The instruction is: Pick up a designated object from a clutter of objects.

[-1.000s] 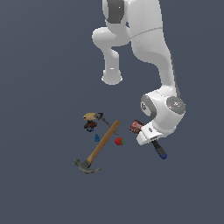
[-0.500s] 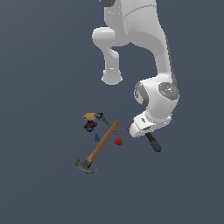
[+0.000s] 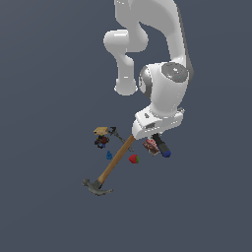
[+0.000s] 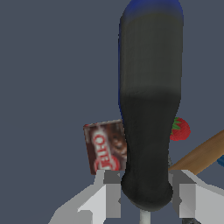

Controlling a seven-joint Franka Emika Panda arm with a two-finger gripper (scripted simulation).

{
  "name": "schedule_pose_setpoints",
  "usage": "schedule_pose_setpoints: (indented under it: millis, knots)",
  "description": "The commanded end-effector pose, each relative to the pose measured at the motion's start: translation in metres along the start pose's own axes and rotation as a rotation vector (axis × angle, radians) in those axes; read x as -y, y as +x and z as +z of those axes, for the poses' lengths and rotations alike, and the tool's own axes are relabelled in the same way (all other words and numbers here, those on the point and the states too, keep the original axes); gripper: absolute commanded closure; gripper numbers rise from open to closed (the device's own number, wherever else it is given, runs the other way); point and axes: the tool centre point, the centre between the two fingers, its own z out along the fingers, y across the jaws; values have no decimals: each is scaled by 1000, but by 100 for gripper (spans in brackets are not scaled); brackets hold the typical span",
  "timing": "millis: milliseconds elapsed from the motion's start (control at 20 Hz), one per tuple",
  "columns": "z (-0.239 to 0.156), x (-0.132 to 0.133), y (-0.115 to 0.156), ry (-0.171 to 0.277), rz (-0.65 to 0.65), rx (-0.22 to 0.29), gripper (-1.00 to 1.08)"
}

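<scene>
Since a second ago the arm has swung toward the exterior view's left, carrying the screwdriver (image 4: 150, 109) with it, so its tool now hangs over the edge of the clutter instead of out to the right of it. The fingers (image 4: 113, 194) are clamped on the black handle from either side near the shaft end. The screwdriver's long axis runs straight out from the wrist, blue cap (image 3: 167, 154) leading, thin grey shaft pointing back between the fingers; in the exterior view it slants down toward the right.

Just behind it lies the red-brown flat box (image 4: 105, 146), printed with white letters on a red badge that seem to read "JELL-O", partly hidden by the handle. The red strawberry (image 3: 133, 159) sits a little to the left. The wooden-handled hammer (image 3: 114, 162) stretches diagonally, head at the near left. Farther left are a small blue piece (image 3: 109, 155) and tan and dark small items (image 3: 102, 136).

Everything rests on a plain, dark grey-blue surface with no visible edges.
</scene>
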Motion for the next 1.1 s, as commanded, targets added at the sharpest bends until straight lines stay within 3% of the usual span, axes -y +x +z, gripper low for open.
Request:
schedule_pose_setpoints:
  millis: [0, 1050]
  knots:
    - [-21, -12, -12, 1, 0, -1, 108]
    - [-198, -121, -108, 4, 0, -3, 108]
